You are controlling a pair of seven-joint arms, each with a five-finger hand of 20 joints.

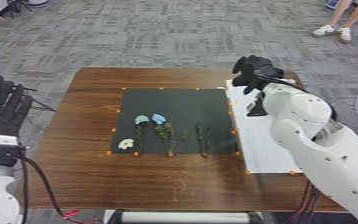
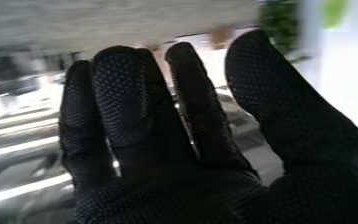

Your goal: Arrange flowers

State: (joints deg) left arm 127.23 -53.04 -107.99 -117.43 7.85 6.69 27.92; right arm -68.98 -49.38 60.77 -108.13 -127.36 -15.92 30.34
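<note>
In the head view my right hand [image 1: 257, 70] is above the far end of the white board [image 1: 269, 145], right of the black mat [image 1: 162, 102]. Its fingers [image 2: 127, 100] are straight and apart from the thumb in the right wrist view, holding nothing. My left hand [image 1: 5, 102] stands off the table's left edge with straight fingers. On the mat lie a blue flower [image 1: 159, 118], a pale blue-green flower [image 1: 142, 120], a white flower [image 1: 126, 144], a leafy stem [image 1: 167, 132] and thin green stems [image 1: 202, 140].
Small orange pieces [image 1: 114, 130] line the edges of the mat and board. The brown table [image 1: 140, 182] extends around the mat. My right forearm crosses the board's right side.
</note>
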